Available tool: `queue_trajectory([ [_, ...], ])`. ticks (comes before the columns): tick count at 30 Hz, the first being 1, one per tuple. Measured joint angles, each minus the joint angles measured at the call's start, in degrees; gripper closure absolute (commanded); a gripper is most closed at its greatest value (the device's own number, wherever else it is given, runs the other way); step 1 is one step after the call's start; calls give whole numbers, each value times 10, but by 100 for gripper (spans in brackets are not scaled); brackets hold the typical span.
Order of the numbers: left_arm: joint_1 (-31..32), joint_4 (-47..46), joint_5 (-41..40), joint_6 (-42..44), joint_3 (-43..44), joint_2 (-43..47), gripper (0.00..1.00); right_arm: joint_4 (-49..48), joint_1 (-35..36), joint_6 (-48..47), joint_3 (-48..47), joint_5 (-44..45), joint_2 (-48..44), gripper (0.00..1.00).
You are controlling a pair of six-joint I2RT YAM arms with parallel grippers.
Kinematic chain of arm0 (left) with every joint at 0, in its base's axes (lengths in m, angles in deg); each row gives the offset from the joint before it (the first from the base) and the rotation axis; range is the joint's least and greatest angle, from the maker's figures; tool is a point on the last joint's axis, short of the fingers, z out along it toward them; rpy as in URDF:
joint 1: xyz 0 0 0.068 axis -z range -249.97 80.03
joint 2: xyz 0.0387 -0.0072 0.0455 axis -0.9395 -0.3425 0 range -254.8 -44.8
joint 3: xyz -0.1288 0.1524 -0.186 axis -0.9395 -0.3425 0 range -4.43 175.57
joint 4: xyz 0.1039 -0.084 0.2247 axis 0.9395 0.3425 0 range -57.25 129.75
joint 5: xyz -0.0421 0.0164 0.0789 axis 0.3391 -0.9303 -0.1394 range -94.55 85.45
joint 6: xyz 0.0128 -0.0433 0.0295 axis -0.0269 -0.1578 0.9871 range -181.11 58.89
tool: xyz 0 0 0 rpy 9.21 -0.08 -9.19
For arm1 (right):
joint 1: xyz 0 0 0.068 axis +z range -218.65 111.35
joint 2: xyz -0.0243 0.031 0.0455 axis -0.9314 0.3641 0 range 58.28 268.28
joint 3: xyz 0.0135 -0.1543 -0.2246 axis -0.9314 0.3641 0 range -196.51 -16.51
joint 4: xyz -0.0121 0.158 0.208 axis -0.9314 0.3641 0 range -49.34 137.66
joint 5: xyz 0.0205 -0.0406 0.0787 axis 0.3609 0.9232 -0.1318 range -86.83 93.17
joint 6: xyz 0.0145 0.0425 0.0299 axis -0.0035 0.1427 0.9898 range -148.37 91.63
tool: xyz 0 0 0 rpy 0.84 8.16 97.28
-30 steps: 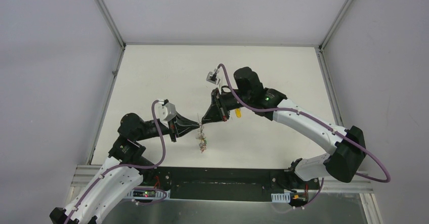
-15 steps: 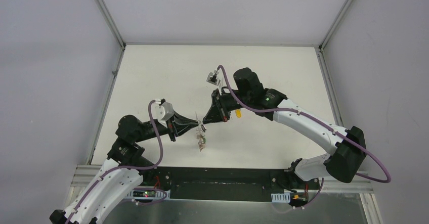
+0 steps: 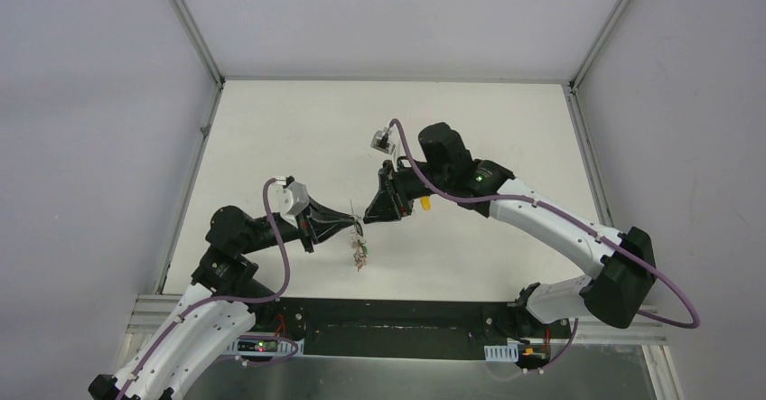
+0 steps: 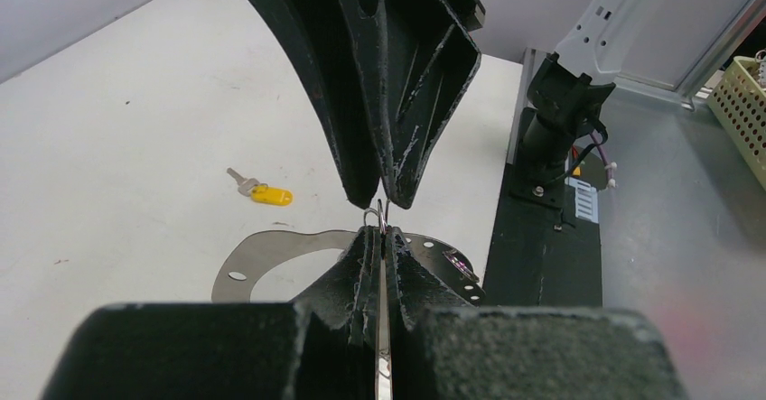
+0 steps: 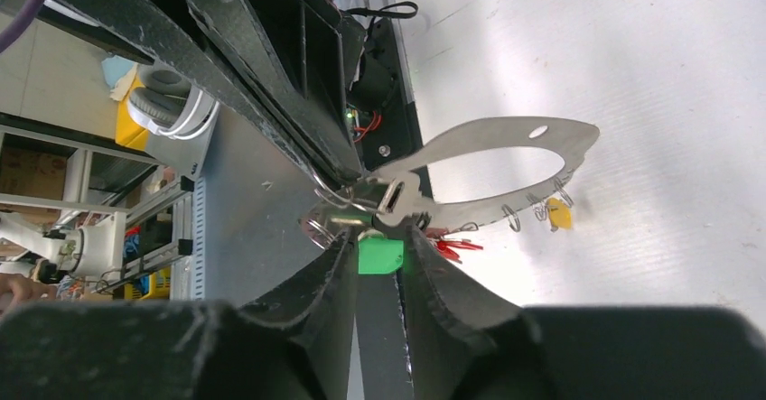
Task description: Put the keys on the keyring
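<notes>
Holding arm: the left gripper (image 4: 382, 237) is pointing in from the left, its jaws clenched on the narrow end of the keyring (image 5: 492, 132) and carrying it clear of the table (image 3: 271, 129).
Keyring: the flat grey metal loop is hanging in the air over the middle of the table, somewhat nearer the near edge.
Right arm: the right gripper (image 5: 379, 235) is facing the left one tip to tip, its jaws standing slightly apart with a green tag (image 5: 380, 257) in the gap. Whether they are pinching it I cannot tell.
Hanging keys: red-tagged keys (image 5: 452, 245) are dangling under the keyring, just beside the green tag.
Loose key: a yellow-tagged key (image 4: 262, 193) is lying flat on the table, right of the gripper tips and apart from the keyring.
</notes>
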Motion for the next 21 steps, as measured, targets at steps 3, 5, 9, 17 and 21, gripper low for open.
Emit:
queue_trajectory([
  [3,0,-4,0,0,0,0,100,0,0,-6,15,14,-18,56],
  [5,0,-6,0,0,0,0,100,-1,0,-7,20,21,-33,55],
  [9,0,-12,0,0,0,0,100,-20,0,-7,25,32,-68,55],
  [17,0,-33,12,-1,0,-8,100,-140,-1,-5,88,17,-125,53],
  [21,0,-55,31,-8,0,-19,100,-210,-1,-14,137,-5,-146,54],
])
